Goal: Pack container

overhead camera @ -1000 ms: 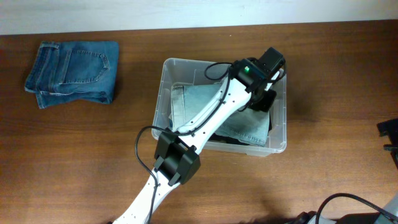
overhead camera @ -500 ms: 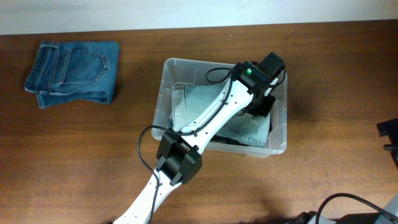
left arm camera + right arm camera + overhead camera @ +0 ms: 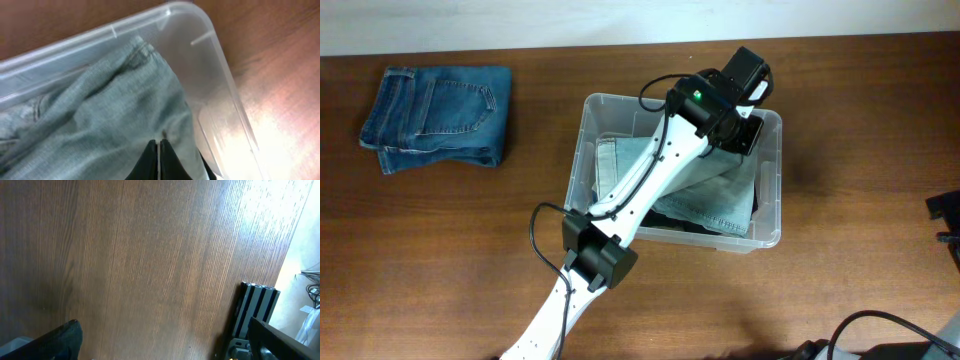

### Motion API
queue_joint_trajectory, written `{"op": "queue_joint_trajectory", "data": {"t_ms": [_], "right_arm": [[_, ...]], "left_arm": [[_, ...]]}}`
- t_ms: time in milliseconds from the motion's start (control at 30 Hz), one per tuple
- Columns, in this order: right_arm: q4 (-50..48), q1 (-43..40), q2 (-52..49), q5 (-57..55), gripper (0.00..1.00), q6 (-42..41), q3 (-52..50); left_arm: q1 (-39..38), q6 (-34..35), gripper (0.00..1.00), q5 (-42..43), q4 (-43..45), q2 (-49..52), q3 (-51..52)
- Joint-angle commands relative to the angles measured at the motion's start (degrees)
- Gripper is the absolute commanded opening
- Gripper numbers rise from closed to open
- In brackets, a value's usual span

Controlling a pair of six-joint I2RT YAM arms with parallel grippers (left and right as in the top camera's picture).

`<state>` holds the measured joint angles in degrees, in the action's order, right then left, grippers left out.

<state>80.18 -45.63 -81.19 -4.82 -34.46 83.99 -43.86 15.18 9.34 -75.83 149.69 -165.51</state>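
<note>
The clear plastic container (image 3: 588, 112) stands mid-table and holds light-wash jeans (image 3: 620, 165) lying over a dark garment (image 3: 761, 190). My left gripper (image 3: 744, 128) hovers over the container's far right corner. In the left wrist view its fingers (image 3: 158, 146) are pressed together, empty, just above the light jeans (image 3: 100, 110), with the container's rim (image 3: 220, 45) beside them. My right gripper (image 3: 946, 222) sits at the table's right edge. In the right wrist view its fingers (image 3: 165, 347) are spread wide over bare wood.
A folded pair of darker blue jeans (image 3: 438, 115) lies at the far left of the wooden table (image 3: 440, 250). A black frame post (image 3: 255, 310) and cables stand off the table's right side.
My left gripper has lifted off the light jeans and moved toward the container's far right corner. The jeans stay in the container. The right arm has not moved.
</note>
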Motion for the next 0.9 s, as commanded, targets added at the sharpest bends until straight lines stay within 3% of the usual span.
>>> {"op": "queue_joint_trajectory", "data": {"t_ms": [0,467,867], "right_arm": [[0.00,-0.15,-0.02,-0.28,0.98,-0.55,-0.26],[-0.02,-0.15,-0.02,-0.28,0.98,-0.55,-0.26],[-0.02,-0.15,-0.02,-0.28,0.98,-0.55,-0.26]], "left_arm": [[-0.39,-0.63,0.05,-2.51,2.95,-1.16,1.64],[-1.25,-0.20,0.05,-2.73,12.68,-1.07,14.62],[-2.38,-0.24,0.05,-2.73,12.59,-1.07,18.53]]}}
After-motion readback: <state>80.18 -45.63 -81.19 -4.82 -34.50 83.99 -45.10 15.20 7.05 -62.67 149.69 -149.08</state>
